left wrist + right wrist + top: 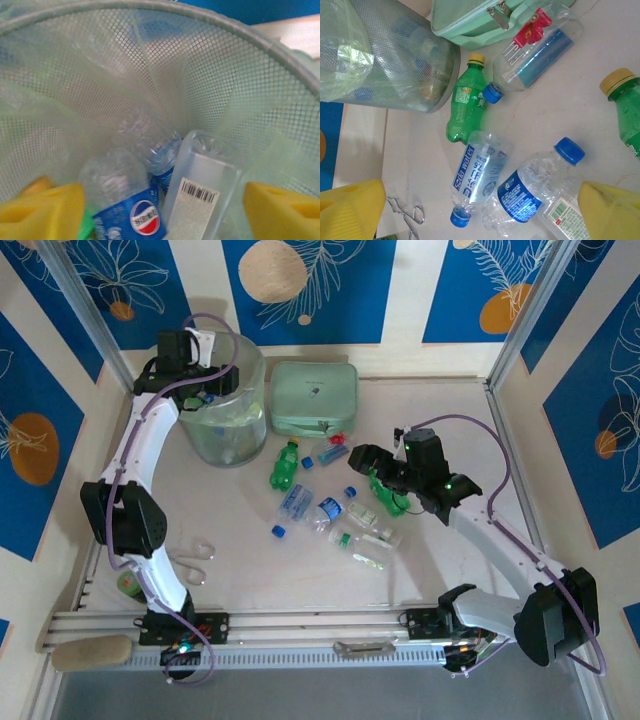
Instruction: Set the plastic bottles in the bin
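Observation:
My left gripper hangs open over the round pale-green mesh bin, its yellow fingers spread wide. Below it, inside the bin, lie a Pepsi-labelled clear bottle, a barcode-labelled clear bottle and another clear one. My right gripper is open above the table's scattered bottles. Beneath it lie a Soda water bottle and a blue-labelled clear bottle. A green bottle lies by the bin, and another green bottle is beside the right gripper.
A flat mint-green case sits right of the bin, with a red-labelled bottle against it. Metal tongs lie near the left arm. The blue caps on the table are on bottles. Aluminium frame rails edge the table.

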`<action>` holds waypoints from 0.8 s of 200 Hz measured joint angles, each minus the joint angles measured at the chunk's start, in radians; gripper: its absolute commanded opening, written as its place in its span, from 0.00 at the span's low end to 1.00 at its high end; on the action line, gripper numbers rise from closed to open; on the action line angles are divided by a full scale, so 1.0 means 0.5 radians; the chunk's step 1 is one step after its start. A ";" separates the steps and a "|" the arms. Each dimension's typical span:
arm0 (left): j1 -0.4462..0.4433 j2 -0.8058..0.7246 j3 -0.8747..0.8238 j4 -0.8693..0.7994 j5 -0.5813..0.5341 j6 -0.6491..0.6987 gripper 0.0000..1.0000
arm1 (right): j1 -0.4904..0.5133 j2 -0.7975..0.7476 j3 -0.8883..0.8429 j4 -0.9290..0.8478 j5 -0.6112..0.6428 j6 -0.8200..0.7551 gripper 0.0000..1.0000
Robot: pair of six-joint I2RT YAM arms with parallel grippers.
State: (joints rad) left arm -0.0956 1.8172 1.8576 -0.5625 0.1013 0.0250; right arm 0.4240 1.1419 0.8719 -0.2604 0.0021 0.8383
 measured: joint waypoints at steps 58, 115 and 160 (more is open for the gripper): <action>0.000 -0.167 -0.045 0.015 0.072 -0.080 1.00 | -0.009 0.005 -0.007 -0.002 -0.002 -0.002 0.99; -0.011 -0.913 -0.726 0.475 0.423 -0.508 1.00 | -0.104 0.117 0.093 -0.165 0.012 -0.153 0.99; -0.212 -1.174 -1.244 0.692 0.543 -0.755 1.00 | -0.246 0.359 0.404 -0.468 0.051 -0.508 0.99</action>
State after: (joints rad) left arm -0.2016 1.2301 1.2354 -0.2165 0.3729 -0.3527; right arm 0.3008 1.3212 1.0737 -0.4942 0.0277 0.5842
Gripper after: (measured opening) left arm 0.995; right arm 0.991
